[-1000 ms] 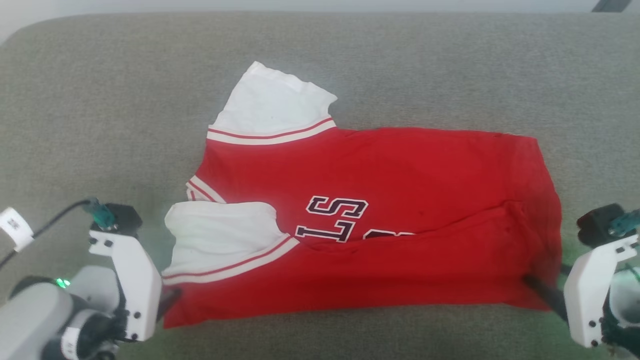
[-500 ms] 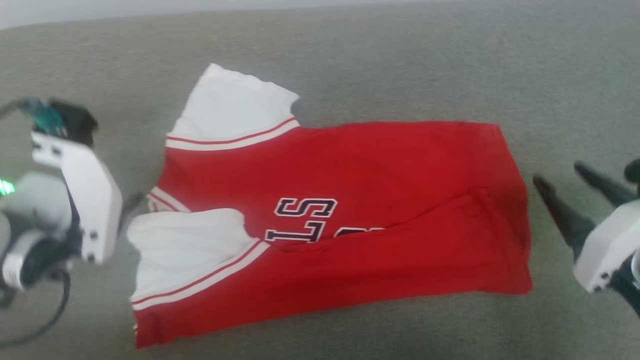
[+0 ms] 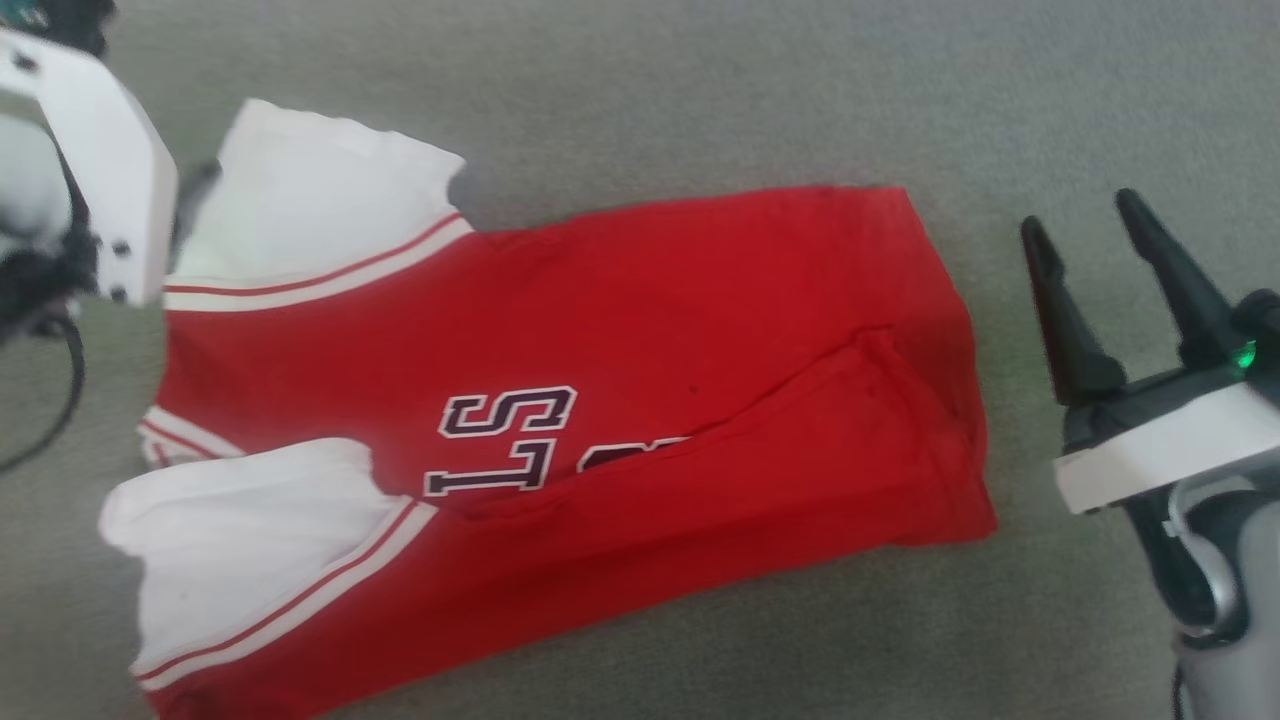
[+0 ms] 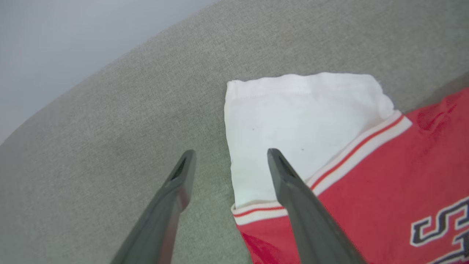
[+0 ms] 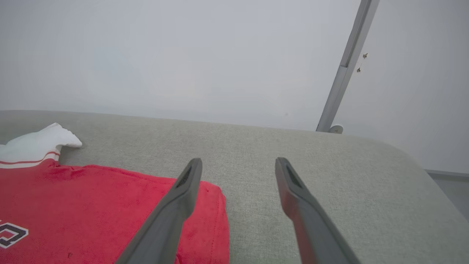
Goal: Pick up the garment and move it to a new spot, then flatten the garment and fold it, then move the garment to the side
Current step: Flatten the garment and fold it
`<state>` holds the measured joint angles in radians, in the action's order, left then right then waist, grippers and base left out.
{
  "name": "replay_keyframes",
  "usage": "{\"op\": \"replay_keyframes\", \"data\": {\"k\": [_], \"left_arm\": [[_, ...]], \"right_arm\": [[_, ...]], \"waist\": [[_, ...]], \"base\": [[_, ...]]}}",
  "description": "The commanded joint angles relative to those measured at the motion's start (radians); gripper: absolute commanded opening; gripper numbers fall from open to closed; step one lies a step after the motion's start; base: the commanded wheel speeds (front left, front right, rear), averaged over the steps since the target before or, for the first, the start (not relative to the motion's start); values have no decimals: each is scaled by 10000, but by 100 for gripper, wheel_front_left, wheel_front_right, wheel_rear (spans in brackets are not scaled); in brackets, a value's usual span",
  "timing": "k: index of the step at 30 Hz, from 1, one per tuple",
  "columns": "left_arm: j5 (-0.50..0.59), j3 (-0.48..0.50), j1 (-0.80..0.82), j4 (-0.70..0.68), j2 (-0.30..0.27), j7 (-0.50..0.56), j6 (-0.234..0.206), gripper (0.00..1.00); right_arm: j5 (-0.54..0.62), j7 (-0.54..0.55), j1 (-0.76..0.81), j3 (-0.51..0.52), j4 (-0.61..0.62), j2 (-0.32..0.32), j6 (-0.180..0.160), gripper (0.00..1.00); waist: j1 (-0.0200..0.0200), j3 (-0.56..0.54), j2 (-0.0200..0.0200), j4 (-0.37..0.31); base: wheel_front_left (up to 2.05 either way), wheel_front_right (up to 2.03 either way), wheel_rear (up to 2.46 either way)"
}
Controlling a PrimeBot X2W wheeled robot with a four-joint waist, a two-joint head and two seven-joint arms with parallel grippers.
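Now garment (image 3: 620, 330) lies half-folded, lettering up, mid grey fabric surface (image 3: 700, 90). Left claw (image 4: 229, 156) is spread wide & empty, w/ one finger either side of far white sleeve (image 4: 293, 117) edge. Right claw (image 3: 1080, 215) is also spread wide, holding nothing, just off garment's hem end.

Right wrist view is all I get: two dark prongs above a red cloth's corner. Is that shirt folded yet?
Observer: Partly. In the head view the garment has its near edge folded up over the lettering, hiding part of it.
Operator: Where's the other pincer?
Observer: The left pincer hangs open by the far white sleeve, at the garment's other end.
Operator: Only one sleeve?
Observer: No, a second white sleeve lies at the near left corner.
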<state>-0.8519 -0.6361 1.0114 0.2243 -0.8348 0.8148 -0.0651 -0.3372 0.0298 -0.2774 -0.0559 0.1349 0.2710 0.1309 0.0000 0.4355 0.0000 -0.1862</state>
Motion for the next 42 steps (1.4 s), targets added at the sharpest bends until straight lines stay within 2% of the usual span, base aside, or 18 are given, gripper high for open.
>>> {"op": "replay_keyframes", "data": {"k": [1, 8, 12, 18, 19, 20, 21, 24, 32, 39, 42], "left_arm": [[90, 1, 186, 147, 86, -76, 67, 100], [362, -216, 1283, 1891, 569, -234, 759, 100], [354, -293, 1725, 2749, 833, -58, 946, 100], [206, -427, 2074, 3952, 1250, 360, 974, 100], [131, -432, 2061, 4150, 1366, 435, 961, 95], [42, -405, 2033, 4335, 1480, 473, 925, 39], [-21, -389, 2002, 4510, 1592, 534, 873, 0], [-82, -456, 1979, 4840, 1779, 614, 912, 0], [-41, -588, 2318, 5148, 2318, 335, 1120, 0], [15, -649, 2642, 5331, 2646, -45, 1302, 0], [16, -666, 2711, 5397, 2750, -150, 1343, 0]], "right_arm": [[-11, -96, -149, -17, -55, -86, -5, 100], [-135, -502, -378, -312, -526, -175, -5, 100], [-183, -582, -467, -420, -674, -169, -5, 100], [-409, -367, -677, -674, -815, -52, -5, 100], [-474, -252, -746, -720, -831, -29, -7, 100], [-555, -124, -835, -775, -836, 0, -7, 100], [-665, 41, -920, -826, -860, 4, -7, 100], [-930, 818, -1273, -925, -999, 47, -7, 100], [-1381, 3728, -2800, -1351, -1558, 417, -5, 100], [-1230, 6129, -4107, -1691, -2711, 594, -8, 100], [-1280, 6702, -4406, -1940, -2998, 621, -8, 100]], "waist": [[0, 244, 0, -230], [0, 711, 0, -534], [0, 940, 0, -639], [0, 1160, 0, -719], [0, 1182, 0, -718], [0, 1206, 0, -715], [0, 1224, 0, -710], [0, 1265, 0, -669], [0, 1341, 0, -187], [0, 1362, 0, 233], [0, 1355, 0, 331]], "base": [[0, 0, 0], [0, 0, 0], [0, 0, 0], [0, 0, 0], [0, 0, 0], [0, 0, 0], [0, 0, 0], [0, 0, 0], [0, 0, 0], [0, 0, 0], [0, 0, 0]]}}
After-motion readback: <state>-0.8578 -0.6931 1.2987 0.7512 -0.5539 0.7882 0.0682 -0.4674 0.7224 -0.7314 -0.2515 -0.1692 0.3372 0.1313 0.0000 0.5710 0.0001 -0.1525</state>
